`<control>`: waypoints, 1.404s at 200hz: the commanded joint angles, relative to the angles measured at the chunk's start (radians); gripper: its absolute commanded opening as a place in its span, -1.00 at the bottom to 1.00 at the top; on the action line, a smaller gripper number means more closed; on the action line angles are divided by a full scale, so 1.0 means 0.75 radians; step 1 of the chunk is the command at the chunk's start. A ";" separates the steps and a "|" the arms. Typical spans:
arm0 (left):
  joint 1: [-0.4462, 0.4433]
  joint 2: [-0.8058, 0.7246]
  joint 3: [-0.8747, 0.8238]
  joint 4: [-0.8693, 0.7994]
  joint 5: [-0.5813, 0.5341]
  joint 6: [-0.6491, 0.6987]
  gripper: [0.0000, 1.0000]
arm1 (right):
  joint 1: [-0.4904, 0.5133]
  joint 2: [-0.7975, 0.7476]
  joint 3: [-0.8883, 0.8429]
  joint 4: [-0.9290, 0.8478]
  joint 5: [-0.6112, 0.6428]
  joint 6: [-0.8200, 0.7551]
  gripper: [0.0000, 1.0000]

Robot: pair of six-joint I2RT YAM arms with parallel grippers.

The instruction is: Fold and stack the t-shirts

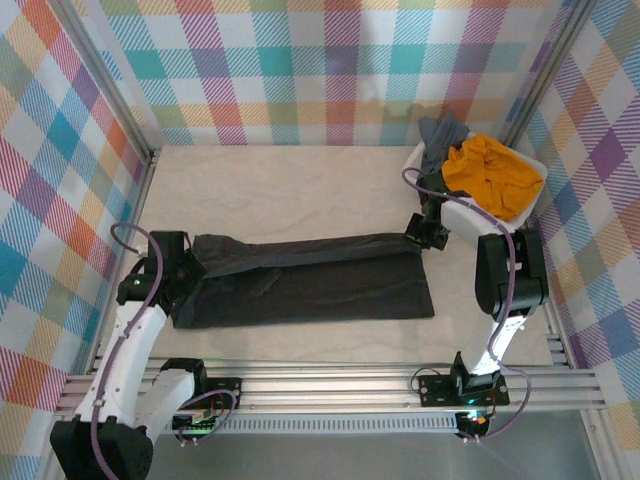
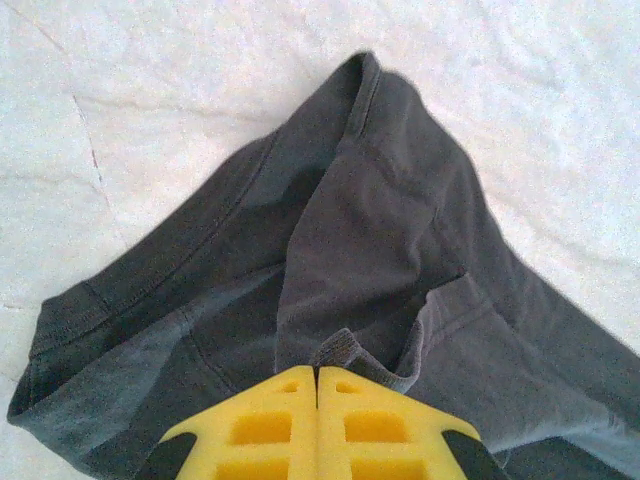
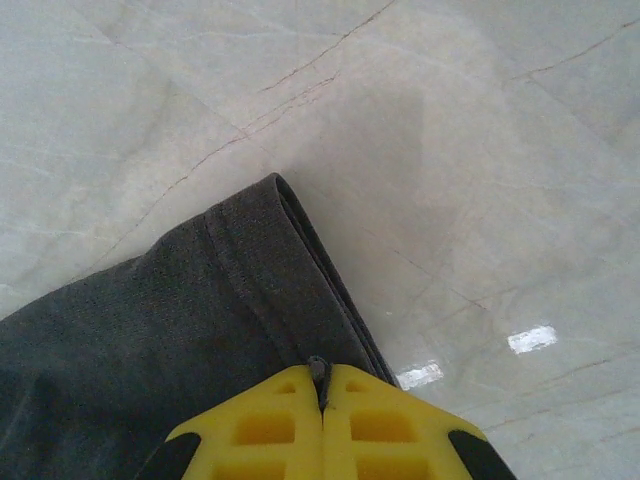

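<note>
From above we see the white basket at the desk's far right corner, holding the mustard-orange t-shirt and the slate grey t-shirt, just behind the right claw. The charcoal t-shirt lies mid-desk, long axis left to right, its far edge drawn between the left claw and the right. Our wrist views add the grip up close: each claw clamped on a hem of that shirt, fingers together.

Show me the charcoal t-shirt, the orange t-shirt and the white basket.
charcoal t-shirt point(image 1: 310, 290): top view, middle of its flat layer.
orange t-shirt point(image 1: 492, 175): top view, its bunched middle.
white basket point(image 1: 468, 216): top view, its front wall.
</note>
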 commanded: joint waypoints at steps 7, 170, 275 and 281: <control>0.012 -0.020 -0.013 -0.039 -0.053 -0.035 -1.00 | -0.004 -0.076 -0.044 -0.006 0.059 0.036 -1.00; 0.012 -0.060 -0.158 -0.007 -0.031 -0.147 -1.00 | 0.037 -0.162 -0.193 0.000 -0.017 0.078 -1.00; -0.152 -0.220 -0.091 -0.068 0.092 -0.310 -1.00 | 0.034 -0.149 -0.132 -0.062 0.074 0.060 -1.00; -0.173 -0.231 -0.092 -0.063 0.092 -0.313 -1.00 | 0.035 -0.148 -0.130 -0.066 0.076 0.059 -1.00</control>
